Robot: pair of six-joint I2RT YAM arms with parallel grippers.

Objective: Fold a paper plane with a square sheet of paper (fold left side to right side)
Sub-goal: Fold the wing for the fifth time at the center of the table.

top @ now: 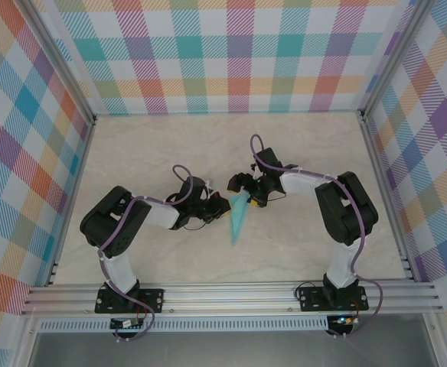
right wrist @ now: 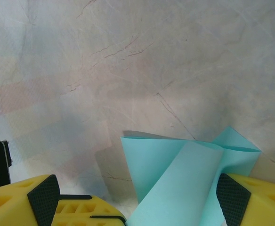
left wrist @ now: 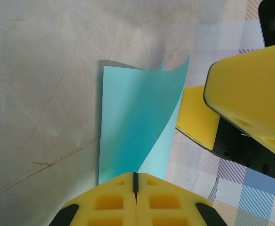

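Plane (top: 237,220) is seen lying on the surface (top: 170,145) between the two arms, its nose pointed toward the bases and its wide tail placed between the grippers. The left gripper (left wrist: 135,188) is clenched, with the tail's layers running in under its tips; whether the paper is pinched there or only pressed down cannot be told. The right gripper (right wrist: 137,202) is spread wide, and the tail's loose flaps are straddled by its fingers (right wrist: 241,202) without being clamped.

The paper is judged to be very light, thin and springy. The upper flap is curled away from the lower one instead of lying flat, so creases are likely to spring open unless pressed. It is also easily crumpled or torn, and could slide on the smooth surface. Hold is best taken at the tail, across all layers close to the central fold, with the nose left alone.
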